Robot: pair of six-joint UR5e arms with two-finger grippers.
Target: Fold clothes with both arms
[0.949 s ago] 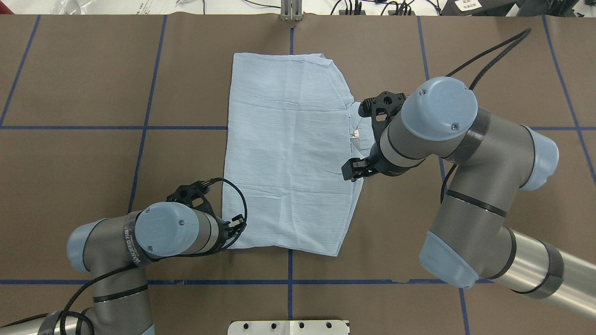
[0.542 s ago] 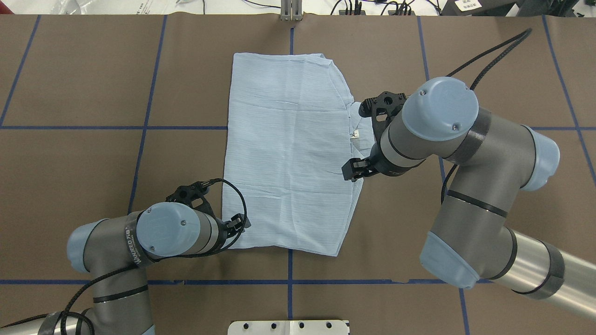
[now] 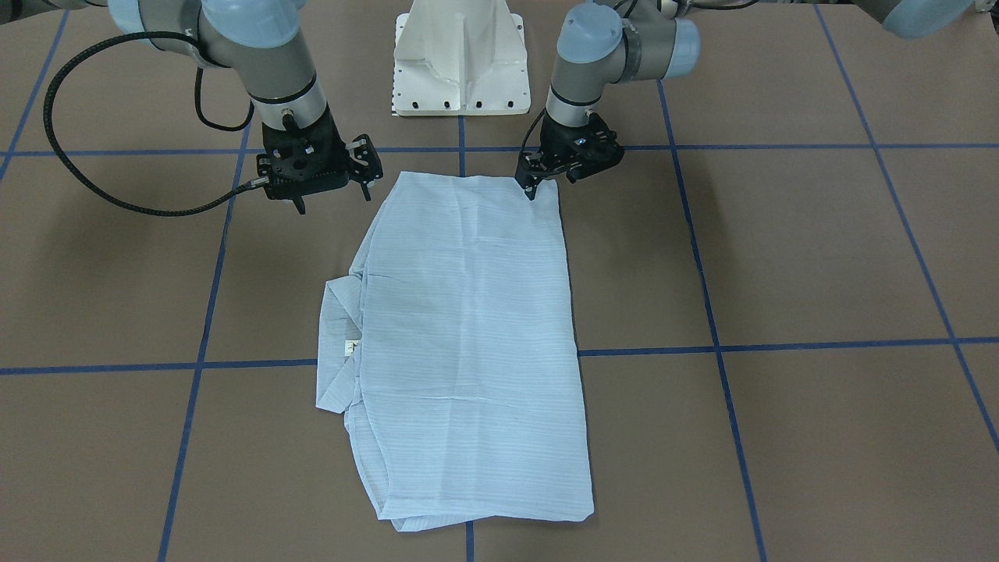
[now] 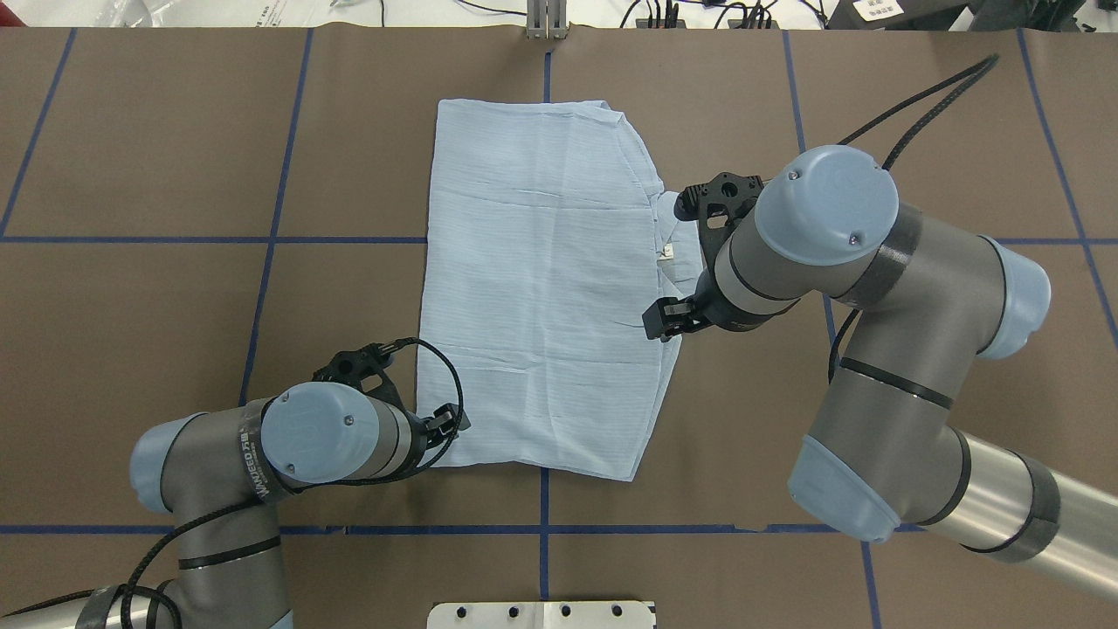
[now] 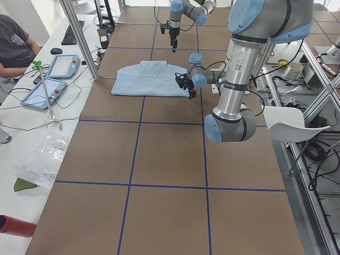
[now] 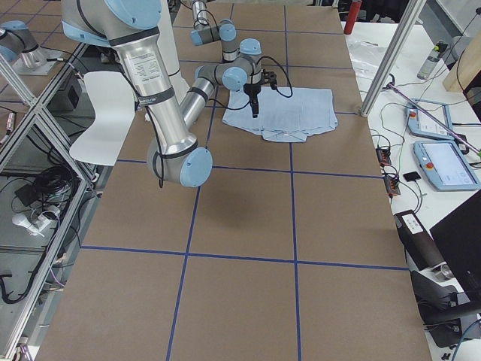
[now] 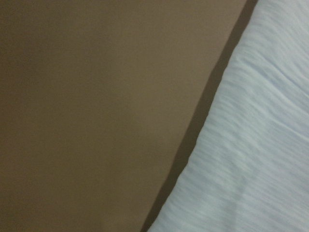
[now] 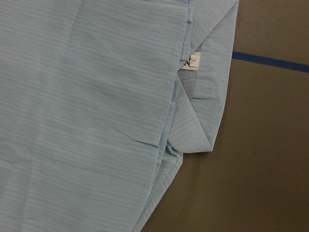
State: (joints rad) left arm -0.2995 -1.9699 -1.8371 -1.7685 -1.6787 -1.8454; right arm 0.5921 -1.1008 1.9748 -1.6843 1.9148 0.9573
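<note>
Arms (image 4: 882, 384) are grey — blue caps (image 4: 825, 196), black cables (image 3: 47, 97)

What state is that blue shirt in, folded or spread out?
Folded. The shirt lies as a long flat rectangle, no sleeves showing, its collar and label poking out along one side.

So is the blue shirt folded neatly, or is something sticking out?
The thin light-blue striped shirt lies mostly flat, but its collar pokes out from one long side, small white neck label showing, and that edge runs slanted.
</note>
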